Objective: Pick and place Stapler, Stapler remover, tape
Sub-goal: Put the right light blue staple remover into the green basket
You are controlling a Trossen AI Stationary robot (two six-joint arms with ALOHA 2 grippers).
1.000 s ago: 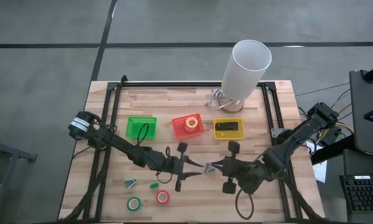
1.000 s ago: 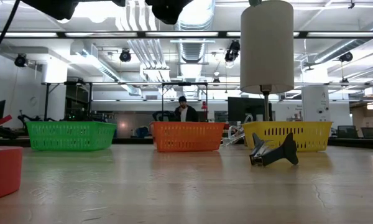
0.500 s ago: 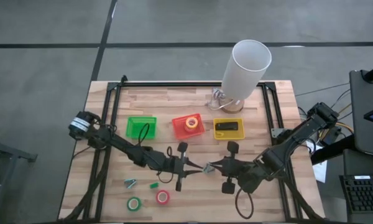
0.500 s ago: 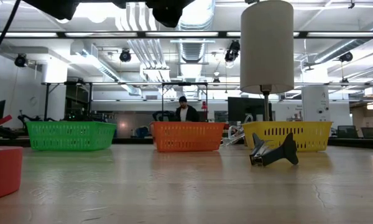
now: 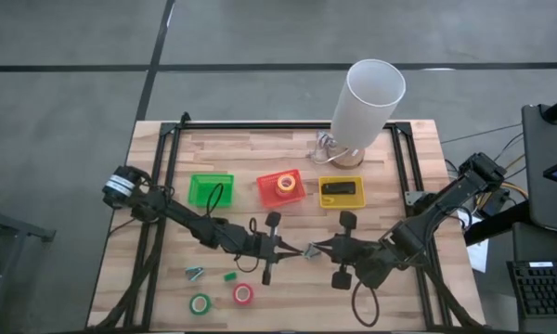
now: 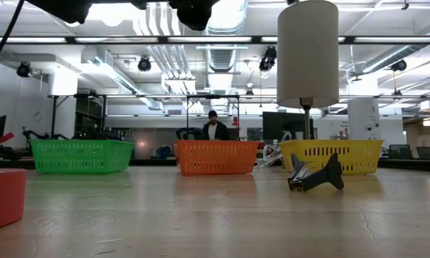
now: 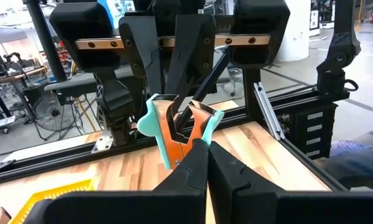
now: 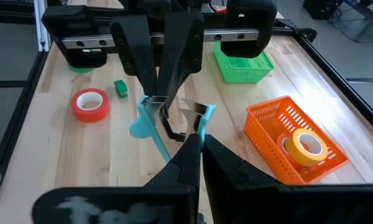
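Note:
A stapler remover (image 5: 308, 250) with teal wings and metal jaws hangs above the middle of the table. My left gripper (image 5: 295, 251) comes at it from the table's left and my right gripper (image 5: 321, 248) from the right, both shut on it, tip to tip. The dark stapler (image 5: 340, 190) lies in the yellow bin (image 5: 356, 200). A yellow tape roll (image 5: 285, 183) lies in the red-orange bin (image 5: 269, 195). A green tape roll (image 5: 200, 303) and a red tape roll (image 5: 243, 294) lie flat near the front edge. My left gripper pinches the remover between its two fingers by one teal wing, not the one my right gripper holds. It comes in about level from the table's left. The remover is lifted clear of the table. My right gripper pinches one teal wing (image 8: 203, 121) of the remover between its fingertips, about level, from the table's right. The remover stands clear of the table, its metal jaws (image 8: 154, 104) toward the left gripper's fingers.
A green bin (image 5: 211, 189) stands left of the red-orange one. A tall lamp with a white shade (image 5: 371, 97) stands at the far edge behind the yellow bin. A second small grey remover (image 5: 195, 273) and a small green piece (image 5: 230, 276) lie at front left.
My left gripper has shut its fingers onto the stapler remover that my right gripper holds. Both arms and the remover have stayed in place.

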